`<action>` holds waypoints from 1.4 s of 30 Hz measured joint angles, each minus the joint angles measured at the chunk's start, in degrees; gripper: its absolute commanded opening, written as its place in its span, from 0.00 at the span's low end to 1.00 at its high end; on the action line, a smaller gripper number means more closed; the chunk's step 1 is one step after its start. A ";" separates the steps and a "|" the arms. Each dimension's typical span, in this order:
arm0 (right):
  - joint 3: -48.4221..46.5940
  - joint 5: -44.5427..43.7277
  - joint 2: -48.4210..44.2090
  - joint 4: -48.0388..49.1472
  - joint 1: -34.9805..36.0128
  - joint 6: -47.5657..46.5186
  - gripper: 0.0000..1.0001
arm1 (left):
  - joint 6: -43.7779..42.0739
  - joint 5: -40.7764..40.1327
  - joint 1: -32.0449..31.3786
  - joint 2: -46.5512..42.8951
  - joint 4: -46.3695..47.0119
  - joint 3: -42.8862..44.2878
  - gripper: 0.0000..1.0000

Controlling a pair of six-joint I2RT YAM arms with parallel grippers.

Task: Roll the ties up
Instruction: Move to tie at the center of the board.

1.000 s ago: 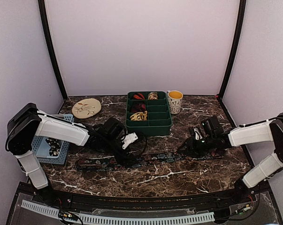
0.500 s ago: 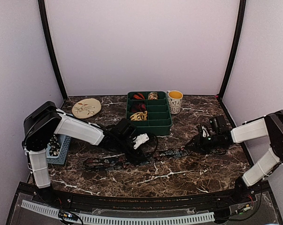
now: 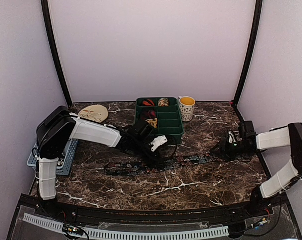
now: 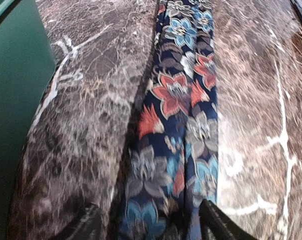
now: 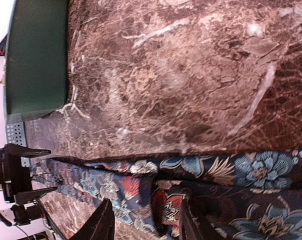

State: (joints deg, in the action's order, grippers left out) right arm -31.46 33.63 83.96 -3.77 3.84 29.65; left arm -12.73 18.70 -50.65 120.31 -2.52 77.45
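Note:
One unrolled tie [image 3: 135, 168], dark navy with red, blue and grey flowers, lies stretched left to right across the marble table. My left gripper [image 3: 161, 155] is low over its middle. In the left wrist view it [image 4: 151, 226] is open and its fingers straddle the flat tie [image 4: 181, 100]. My right gripper [image 3: 222, 150] is at the tie's right end. In the right wrist view it [image 5: 146, 224] is open around a bunched fold of the tie [image 5: 241, 170]. Rolled ties [image 3: 148, 114] sit in the green tray [image 3: 161, 136].
The green tray stands just behind the left gripper, close to its wrist [image 4: 15, 75]. A yellow-filled cup [image 3: 187, 107] is right of the tray. A cream plate [image 3: 93, 113] and a blue basket [image 3: 66, 159] are at the left. Black posts frame the walls.
Both arms and the tie have shifted to the right along the table. The tie's left end has slid rightwards. The left arm has stretched further out.

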 measured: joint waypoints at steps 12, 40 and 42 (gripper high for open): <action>-0.02 4.22 -5.86 -0.96 3.43 0.87 0.48 | -0.13 -0.85 3.50 -16.63 -3.21 -17.00 0.99; -0.02 7.39 -5.86 0.11 4.70 2.05 0.46 | -8.79 -12.96 -1.01 -16.76 3.10 -23.47 0.50; -0.02 7.48 -5.86 0.11 4.70 2.05 0.46 | -9.38 -14.60 -1.09 -17.07 3.50 -23.74 0.58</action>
State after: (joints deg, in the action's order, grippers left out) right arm -31.48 41.10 78.11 -3.66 8.54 31.70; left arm -22.11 4.10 -51.75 103.24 0.97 53.71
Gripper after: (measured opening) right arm 0.463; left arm 0.481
